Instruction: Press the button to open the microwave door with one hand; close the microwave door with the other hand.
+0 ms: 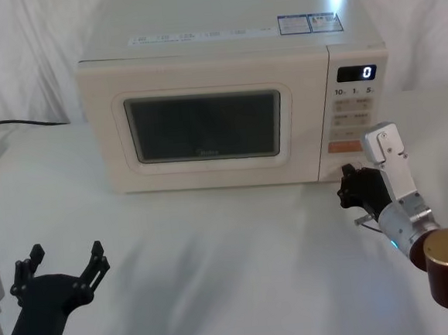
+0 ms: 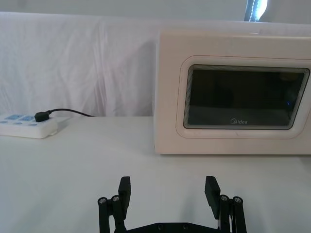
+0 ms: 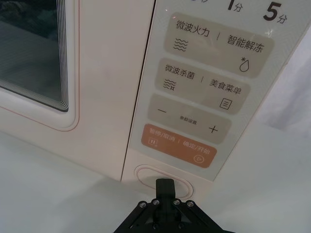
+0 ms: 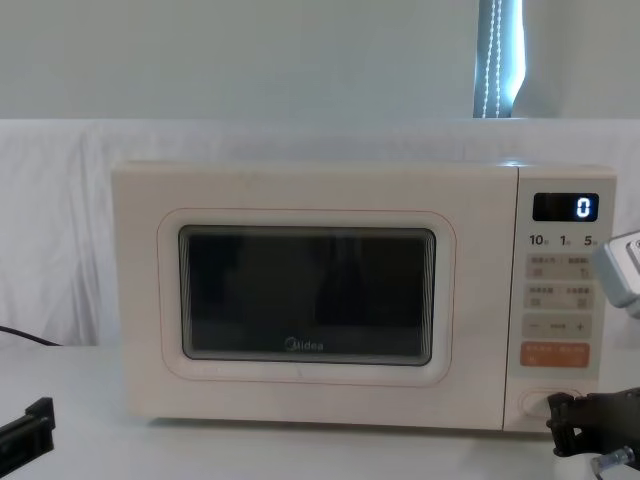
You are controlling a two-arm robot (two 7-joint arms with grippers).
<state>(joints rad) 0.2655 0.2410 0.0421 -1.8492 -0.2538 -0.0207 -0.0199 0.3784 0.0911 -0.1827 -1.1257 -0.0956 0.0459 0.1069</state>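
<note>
Right pincer [image 3: 165, 186], clenched, tips the button [image 3: 146, 175] below "Midea" microwave's [image 4: 320, 190] "0" display [image 4: 565, 207]; left pincer [image 2: 168, 191] released.

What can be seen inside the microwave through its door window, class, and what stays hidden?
The microwave door is shut. Its dark glass window shows only dim reflections, so the inside of the microwave cannot be made out. The right gripper, shut, is at the button.
</note>
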